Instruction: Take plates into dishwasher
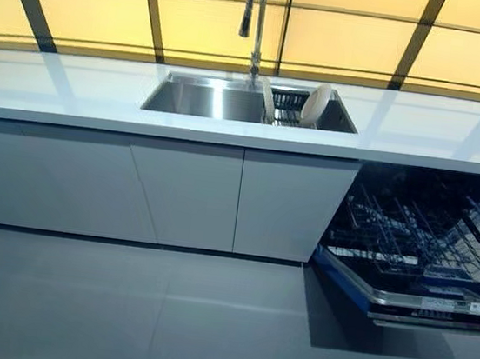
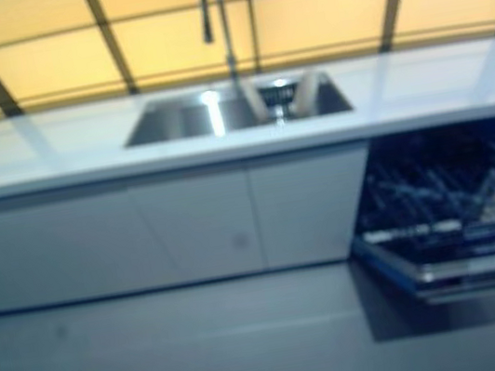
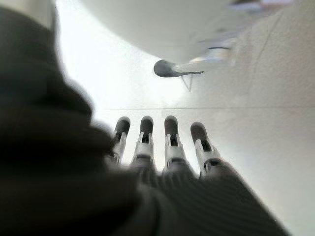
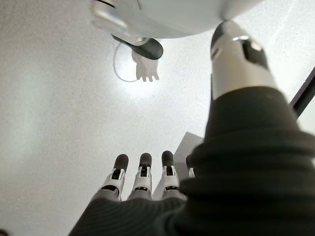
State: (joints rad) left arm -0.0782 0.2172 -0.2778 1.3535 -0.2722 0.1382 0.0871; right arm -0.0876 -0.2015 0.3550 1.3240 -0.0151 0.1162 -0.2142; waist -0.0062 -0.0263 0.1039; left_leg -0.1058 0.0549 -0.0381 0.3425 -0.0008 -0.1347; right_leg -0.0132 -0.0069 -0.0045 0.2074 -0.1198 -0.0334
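Note:
A cream plate (image 1: 316, 104) stands on edge in a dark rack (image 1: 288, 107) at the right end of the steel sink (image 1: 197, 97), with a second plate (image 1: 268, 101) leaning to its left. The dishwasher (image 1: 420, 245) under the counter's right part is open, its wire basket (image 1: 413, 271) pulled out. Neither hand shows in the eye views. My left hand (image 3: 157, 147) hangs over the pale floor with straight fingers, holding nothing. My right hand (image 4: 142, 177) hangs likewise, fingers straight and empty.
A tall tap (image 1: 256, 19) rises behind the sink. A white counter (image 1: 67, 88) runs across, with grey cupboard doors (image 1: 186, 192) below it. Grey floor (image 1: 118, 313) lies between me and the cupboards.

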